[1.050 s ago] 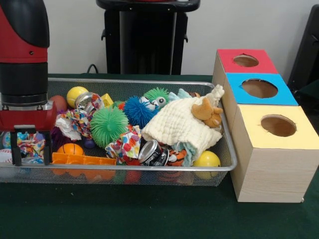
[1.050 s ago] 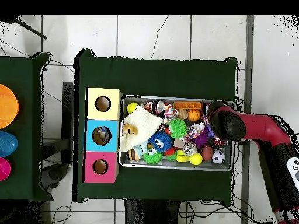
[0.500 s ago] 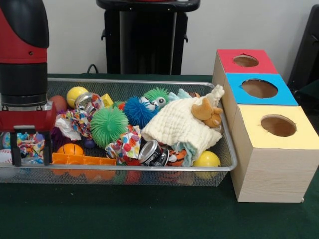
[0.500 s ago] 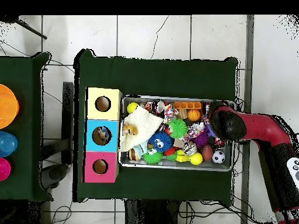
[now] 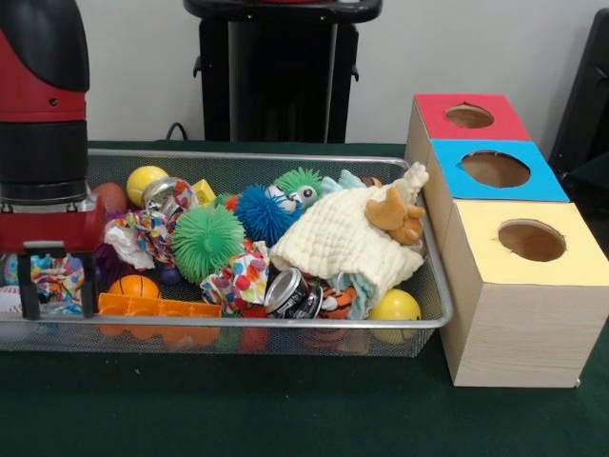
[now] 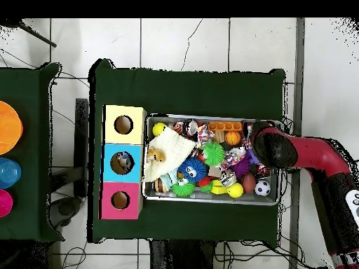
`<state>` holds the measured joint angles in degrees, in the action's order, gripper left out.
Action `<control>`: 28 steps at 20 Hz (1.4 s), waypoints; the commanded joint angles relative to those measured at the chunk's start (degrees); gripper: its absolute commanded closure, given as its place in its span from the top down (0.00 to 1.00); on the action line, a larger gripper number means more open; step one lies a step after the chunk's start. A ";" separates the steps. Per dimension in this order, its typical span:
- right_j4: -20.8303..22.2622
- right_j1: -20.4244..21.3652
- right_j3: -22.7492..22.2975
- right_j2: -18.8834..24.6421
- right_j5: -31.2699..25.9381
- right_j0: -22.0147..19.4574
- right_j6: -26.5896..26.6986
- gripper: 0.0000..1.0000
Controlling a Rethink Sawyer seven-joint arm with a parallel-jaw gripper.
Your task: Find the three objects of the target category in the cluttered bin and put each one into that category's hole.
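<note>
My gripper [image 5: 54,303] stands open at the left end of the wire mesh bin [image 5: 285,322], its two black fingers [image 5: 22,295] lowered on either side of a colourful patterned cloth [image 5: 57,274]. I cannot tell if they touch it. In the overhead view the arm's head [image 6: 271,147] hides the gripper over the bin's right end [image 6: 279,161]. The sorting box has a red section [image 5: 433,112], a blue section [image 5: 547,183] and a yellow section [image 5: 580,255], each with a round hole.
The bin holds a green spiky ball [image 5: 206,240], a blue spiky ball [image 5: 264,213], a cream cloth [image 5: 335,238], a crushed can [image 5: 288,292], yellow balls [image 5: 395,305], a small basketball [image 5: 134,286] and an orange block [image 5: 157,306]. A soccer ball [image 6: 262,188] lies near the arm.
In the front view the arm has hardly moved. The fingers stay apart around the patterned cloth and nothing in the bin has moved.
</note>
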<state>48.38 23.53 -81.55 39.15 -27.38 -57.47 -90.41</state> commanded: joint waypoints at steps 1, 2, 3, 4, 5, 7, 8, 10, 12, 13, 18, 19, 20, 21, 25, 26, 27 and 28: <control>8.56 -16.00 8.62 -1.94 7.63 -1.11 9.28 0.00; 8.56 -15.95 8.63 -1.97 7.48 -1.06 9.30 0.00; 8.55 -15.89 8.63 -2.00 7.33 -1.01 9.32 0.00; 8.55 -15.83 8.63 -2.03 7.18 -0.96 9.35 0.00; 9.00 -15.64 8.44 -1.70 6.79 -0.98 10.67 0.00; 8.44 -15.19 8.21 -1.77 6.08 -0.87 10.30 0.00; 8.19 -15.04 8.15 -1.76 5.64 -0.86 10.41 0.00; 8.20 -14.92 8.07 -1.77 5.50 -0.81 10.51 0.00; 8.14 -14.82 7.95 -1.70 5.31 -0.86 10.76 0.00; 8.08 -14.64 7.88 -1.78 5.18 -0.75 10.61 0.00; 7.22 -13.11 7.28 -2.62 3.67 0.14 9.12 0.00; 7.02 -12.65 7.00 -2.75 3.44 0.32 8.75 0.00; 6.75 -12.02 6.64 -2.93 3.18 0.53 8.20 0.00; 6.36 -11.02 6.01 -3.22 2.88 0.82 7.26 0.00; 4.38 -7.36 3.58 -3.24 -0.08 1.20 6.71 0.00; 4.26 -6.91 3.32 -3.22 -0.22 1.22 6.62 0.00; 4.07 -6.94 3.46 -3.22 -0.50 1.26 6.60 0.00; 4.04 -6.76 3.45 -3.29 -0.63 1.34 6.58 0.00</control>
<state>48.45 23.50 -81.72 39.62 -27.37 -57.77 -90.41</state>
